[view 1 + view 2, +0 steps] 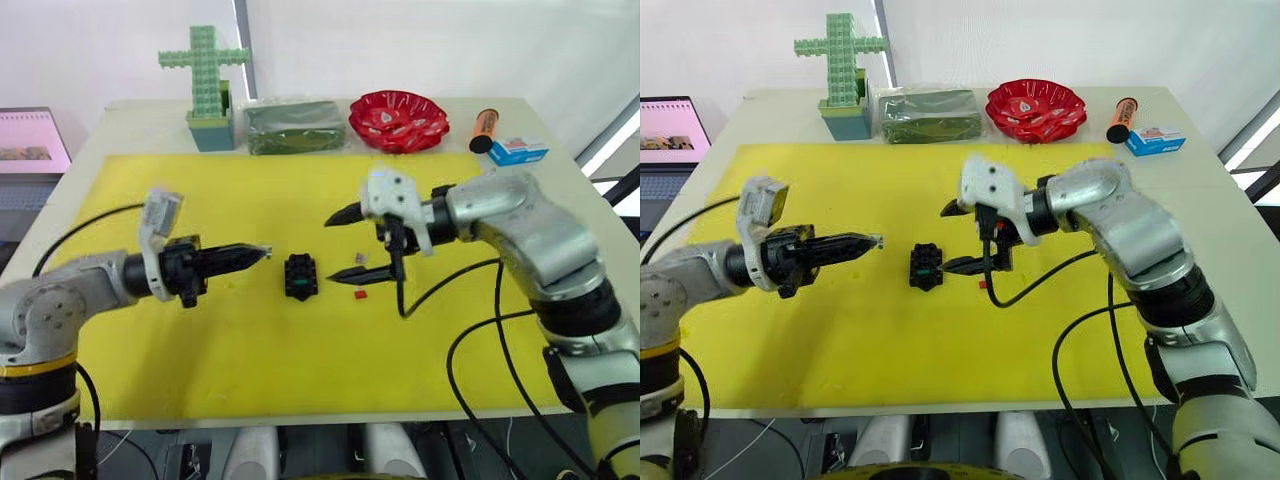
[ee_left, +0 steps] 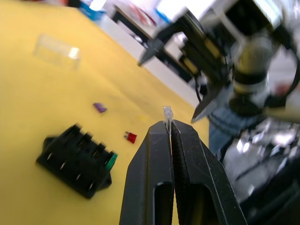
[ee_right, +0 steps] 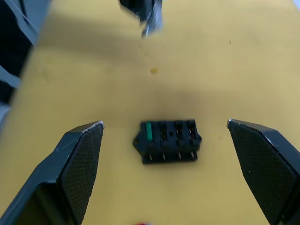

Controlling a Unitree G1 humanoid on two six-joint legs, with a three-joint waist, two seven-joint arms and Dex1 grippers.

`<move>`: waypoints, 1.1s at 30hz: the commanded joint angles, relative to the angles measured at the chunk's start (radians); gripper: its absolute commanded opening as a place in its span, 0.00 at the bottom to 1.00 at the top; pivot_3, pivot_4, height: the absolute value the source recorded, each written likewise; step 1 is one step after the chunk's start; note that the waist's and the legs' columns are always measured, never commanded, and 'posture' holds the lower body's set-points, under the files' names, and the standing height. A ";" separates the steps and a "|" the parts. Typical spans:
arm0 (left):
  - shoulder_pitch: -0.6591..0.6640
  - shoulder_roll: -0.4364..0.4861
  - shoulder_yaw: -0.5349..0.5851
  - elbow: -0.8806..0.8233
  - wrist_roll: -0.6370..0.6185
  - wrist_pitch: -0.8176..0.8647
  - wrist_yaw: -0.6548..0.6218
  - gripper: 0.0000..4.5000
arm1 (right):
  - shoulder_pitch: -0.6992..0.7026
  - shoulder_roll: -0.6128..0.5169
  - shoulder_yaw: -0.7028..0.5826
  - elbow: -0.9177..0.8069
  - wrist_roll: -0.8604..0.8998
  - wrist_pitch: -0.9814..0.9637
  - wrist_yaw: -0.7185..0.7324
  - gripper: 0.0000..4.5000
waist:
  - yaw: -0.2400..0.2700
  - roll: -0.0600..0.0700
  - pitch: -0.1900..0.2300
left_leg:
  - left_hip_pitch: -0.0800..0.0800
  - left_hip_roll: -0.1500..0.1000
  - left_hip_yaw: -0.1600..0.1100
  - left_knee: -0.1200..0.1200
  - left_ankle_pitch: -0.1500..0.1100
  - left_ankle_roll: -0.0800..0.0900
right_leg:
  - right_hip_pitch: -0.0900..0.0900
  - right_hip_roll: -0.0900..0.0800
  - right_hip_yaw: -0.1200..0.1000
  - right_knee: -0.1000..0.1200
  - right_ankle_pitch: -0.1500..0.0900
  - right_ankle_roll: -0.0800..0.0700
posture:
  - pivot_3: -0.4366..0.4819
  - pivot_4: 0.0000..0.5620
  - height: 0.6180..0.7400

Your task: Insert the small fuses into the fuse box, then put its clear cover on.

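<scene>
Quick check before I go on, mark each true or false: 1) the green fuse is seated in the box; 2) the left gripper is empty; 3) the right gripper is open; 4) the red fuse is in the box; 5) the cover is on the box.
1) True: the green fuse sits in an end slot of the box.
2) False: the left gripper is shut on a small pale fuse.
3) True: the right gripper is wide open.
4) False: the red fuse lies on the mat.
5) False: the cover lies apart on the mat.

Left gripper (image 1: 262, 251) fingers pinched together; right gripper (image 1: 342, 245) fingers spread wide.
</scene>
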 commanded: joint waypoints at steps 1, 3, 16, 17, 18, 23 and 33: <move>-0.070 0.017 -0.073 -0.014 0.071 -0.108 -0.042 0.02 | -0.068 0.000 -0.074 0.009 0.107 0.136 -0.007 1.00 | 0.000 0.000 0.000 | 0.000 0.000 0.000 0.000 0.000 0.000 | 0.000 0.000 0.000 0.000 0.000 0.000 | 0.48 0.27 1.00; -0.097 0.015 -0.103 -0.010 0.106 -0.164 -0.061 0.02 | -0.091 -0.008 -0.075 0.016 0.137 0.192 -0.011 1.00 | -0.001 0.000 0.000 | 0.000 0.000 0.000 0.000 0.000 0.000 | 0.000 0.001 0.000 0.000 0.000 0.000 | 0.48 0.27 1.00; -0.184 -0.030 -0.199 0.000 0.172 -0.298 -0.090 0.00 | -0.182 0.045 -0.114 0.056 0.290 0.401 -0.104 0.59 | -0.002 0.000 0.000 | -0.001 0.000 0.001 0.000 0.000 0.000 | -0.001 0.002 0.000 0.000 0.000 0.001 | 0.48 0.27 1.00; -0.187 -0.031 -0.204 0.004 0.178 -0.303 -0.092 0.00 | -0.184 0.051 -0.113 0.059 0.296 0.406 -0.113 0.52 | -0.002 0.000 0.000 | -0.001 0.000 0.001 0.000 0.000 0.000 | -0.001 0.002 0.000 0.000 0.000 0.001 | 0.48 0.27 1.00; -0.188 -0.033 -0.209 0.007 0.187 -0.312 -0.093 0.00 | -0.186 0.057 -0.115 0.061 0.304 0.413 -0.120 0.52 | -0.002 0.000 0.000 | -0.001 0.000 0.001 0.000 0.000 0.000 | -0.001 0.002 0.000 0.000 0.000 0.001 | 0.48 0.27 1.00; -0.188 -0.033 -0.219 0.006 0.197 -0.327 -0.100 0.00 | -0.190 0.066 -0.120 0.072 0.337 0.421 -0.146 0.52 | -0.001 0.000 0.000 | -0.001 0.000 0.001 0.000 0.000 0.000 | -0.001 0.002 0.000 0.000 0.000 0.001 | 0.48 0.27 1.00; -0.184 -0.034 -0.223 0.004 0.197 -0.337 -0.094 0.00 | -0.185 0.049 -0.101 0.074 0.352 0.405 -0.165 0.17 | -0.001 0.000 0.000 | -0.001 0.000 0.001 0.000 0.000 0.000 | -0.001 0.002 0.000 0.000 0.000 0.001 | 0.48 0.27 1.00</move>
